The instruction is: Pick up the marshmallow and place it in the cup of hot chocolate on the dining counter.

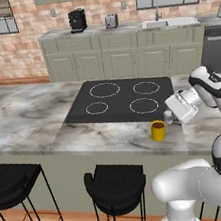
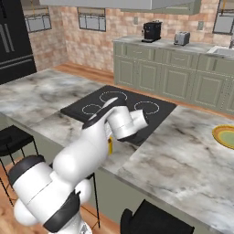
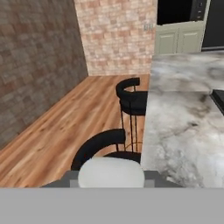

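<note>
In the hand view a white, soft marshmallow (image 3: 111, 169) sits between the two grey finger tips of my gripper (image 3: 111, 183), which is shut on it. The hand lies sideways, looking along the dining counter (image 3: 183, 127). From the left base view, my gripper (image 1: 168, 116) hovers just above and to the right of the yellow cup of hot chocolate (image 1: 158, 130), which stands on the dining counter (image 1: 28, 120) in front of the cooktop. The right base view shows a yellow sliver of the cup (image 2: 110, 145) behind my forearm.
The black cooktop (image 1: 121, 98) lies behind the cup. A yellow-and-green plate (image 2: 225, 135) rests far right on the counter. Two black stools (image 1: 116, 185) stand below the counter's front edge. Back cabinets hold a coffee machine (image 1: 77, 20), toaster and sink.
</note>
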